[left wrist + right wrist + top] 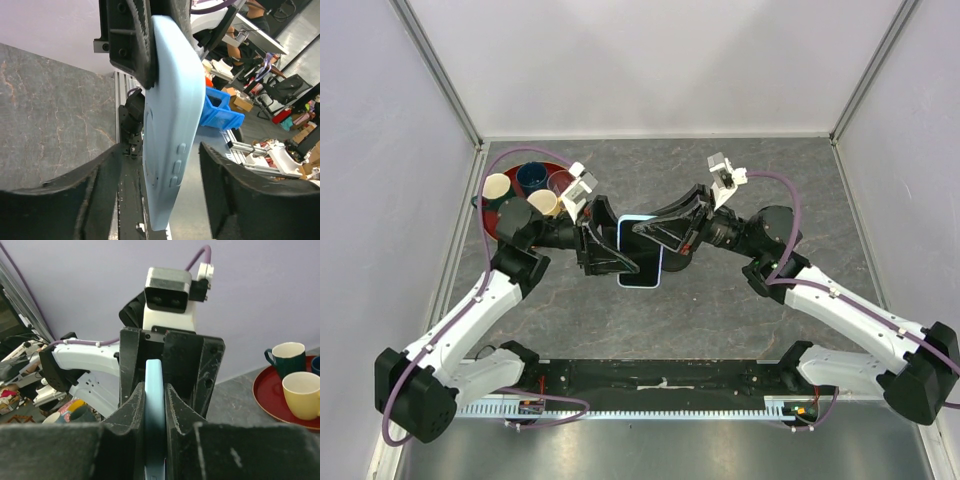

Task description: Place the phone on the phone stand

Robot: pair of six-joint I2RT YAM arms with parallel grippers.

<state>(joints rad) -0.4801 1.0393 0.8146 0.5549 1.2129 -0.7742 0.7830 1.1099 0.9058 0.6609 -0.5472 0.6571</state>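
at far left a red tray [488,224] of cups [497,185] sits on the grey bench [720,300], apart from the action. beside it the left hand [610,255] reaches in with its jaws parted on either side of the phone [172,115]. its wrist view shows clear air between the case and at least one finger [240,190], so it straddles the handset and does not yet grasp it. the phone, in a pale blue case with its black screen facing up in the overhead view, hangs above mid-bench between the two arms. to the right, the right hand [662,235] is clenched on the phone's far end, with both pads pressed to the case in its own wrist view, and appears to carry the whole weight. the black phone stand shows partly beneath the phone and right hand in the overhead view. this looks like a hand-over between arms, early in the task. done well, the left hand should close squarely on the flat faces, clear of the side buttons [177,165] that face its camera. it should grip firmly before the right hand lets go. a release too soon, or a pinch on the rounded edge, could let the slick case slip to the bench.
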